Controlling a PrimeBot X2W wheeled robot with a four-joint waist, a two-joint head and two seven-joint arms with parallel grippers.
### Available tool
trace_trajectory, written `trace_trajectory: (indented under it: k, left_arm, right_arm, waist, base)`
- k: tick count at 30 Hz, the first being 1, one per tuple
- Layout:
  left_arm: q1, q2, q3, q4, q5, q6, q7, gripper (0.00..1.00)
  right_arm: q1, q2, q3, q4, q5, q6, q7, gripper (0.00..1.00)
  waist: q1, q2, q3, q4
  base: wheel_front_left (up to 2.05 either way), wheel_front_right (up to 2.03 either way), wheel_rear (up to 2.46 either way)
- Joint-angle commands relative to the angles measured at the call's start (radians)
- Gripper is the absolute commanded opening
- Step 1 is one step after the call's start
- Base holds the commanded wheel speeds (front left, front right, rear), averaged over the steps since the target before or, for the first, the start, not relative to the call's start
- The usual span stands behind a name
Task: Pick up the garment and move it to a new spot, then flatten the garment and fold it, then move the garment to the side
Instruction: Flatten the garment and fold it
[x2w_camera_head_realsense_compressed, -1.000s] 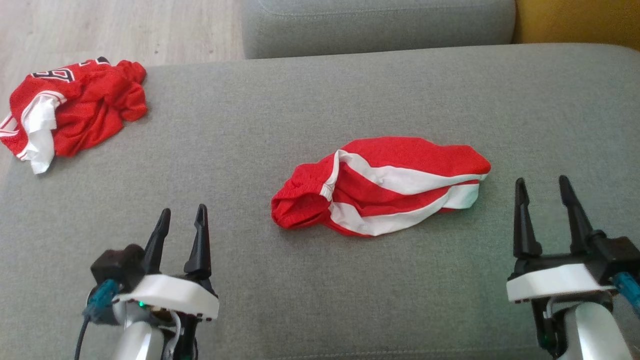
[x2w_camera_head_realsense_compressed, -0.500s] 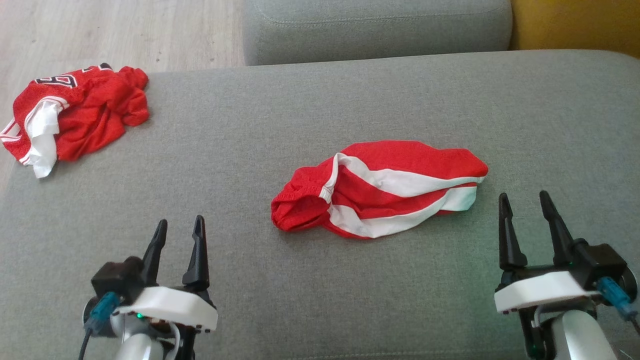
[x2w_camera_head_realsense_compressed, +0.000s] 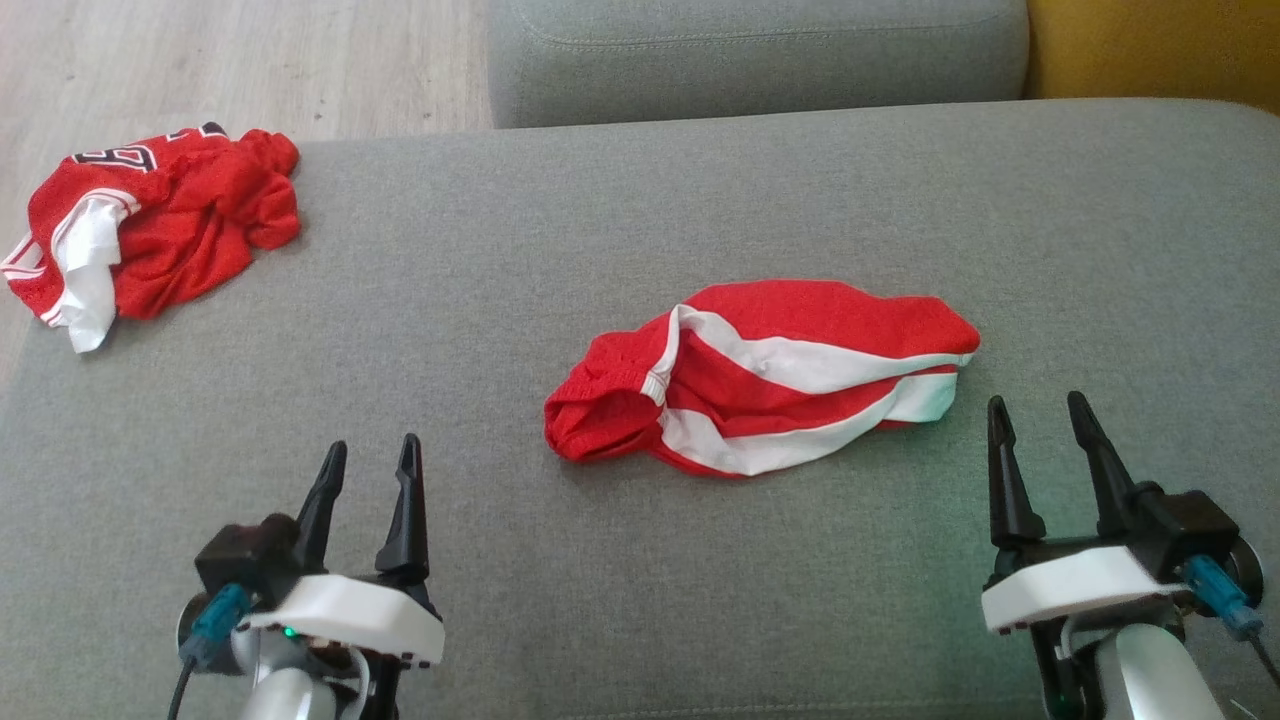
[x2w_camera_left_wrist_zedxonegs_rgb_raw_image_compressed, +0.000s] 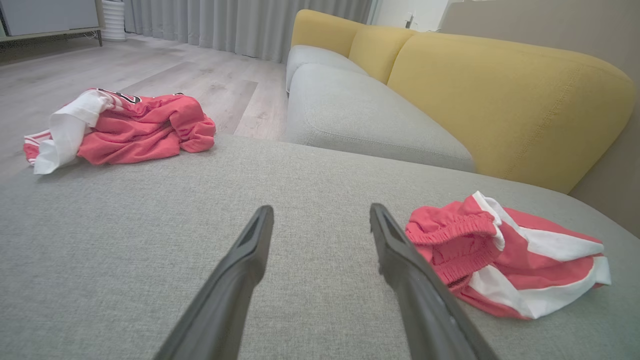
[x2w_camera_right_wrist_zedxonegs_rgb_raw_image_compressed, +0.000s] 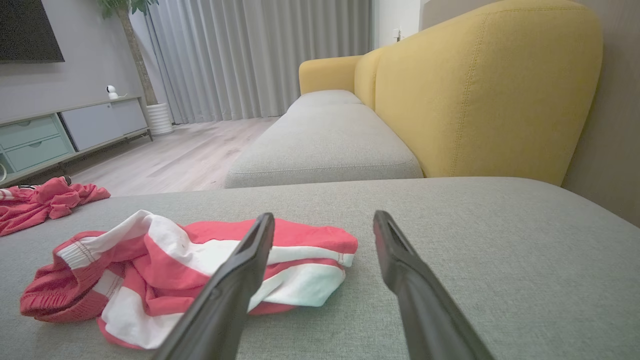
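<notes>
A crumpled red garment with broad white stripes lies bunched in the middle of the grey sofa cushion, its elastic waistband turned to the left. My left gripper hovers open at the lower left, a short way left of and nearer than the garment, with nothing between its fingers. In the left wrist view the garment lies just right of the open left gripper. My right gripper is open just off the garment's right end. In the right wrist view the garment spreads left of and behind the open right gripper.
A second red garment, a jersey with black lettering, lies heaped at the cushion's far left corner near the edge. Beyond it is wooden floor. Another grey seat cushion and a yellow backrest lie farther back and to the right.
My right gripper has drawn back toward me and a little to the left, still open. The left gripper has barely moved. The head view shifted slightly. The garment lies as before.
</notes>
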Motion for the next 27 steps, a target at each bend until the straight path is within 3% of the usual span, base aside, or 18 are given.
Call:
trace_trajectory:
  k: [1,10,20,27]
  left_arm:
    - [-0.035,0.001,0.028,-0.027,-0.002,0.005,-0.012,1.00]
    - [-0.050,0.001,-0.012,-0.022,0.001,0.000,-0.012,1.00]
    - [-0.142,0.001,-0.275,0.062,-0.051,-0.045,-0.012,1.00]
    - [-0.244,0.001,-0.351,0.167,-0.129,-0.030,-0.012,1.00]
  right_arm:
    - [-0.046,-0.005,0.023,-0.027,0.004,0.008,-0.011,1.00]
    - [-0.054,-0.005,0.018,-0.037,0.000,0.008,-0.011,1.00]
    - [-0.073,-0.005,0.022,-0.063,-0.008,0.008,-0.011,1.00]
    - [-0.088,-0.005,0.036,-0.075,-0.003,0.008,-0.011,1.00]
  waist:
    - [0.0000,-0.0001,0.001,0.000]
    - [0.0000,-0.0001,0.018,-0.011]
    - [0.0000,-0.0001,0.055,-0.053]
    - [0.0000,-0.0001,0.086,-0.105]
  base:
    - [0.00,0.00,0.00]
    - [0.00,0.00,0.00]
    - [0.00,0.00,0.00]
    - [0.00,0.00,0.00]
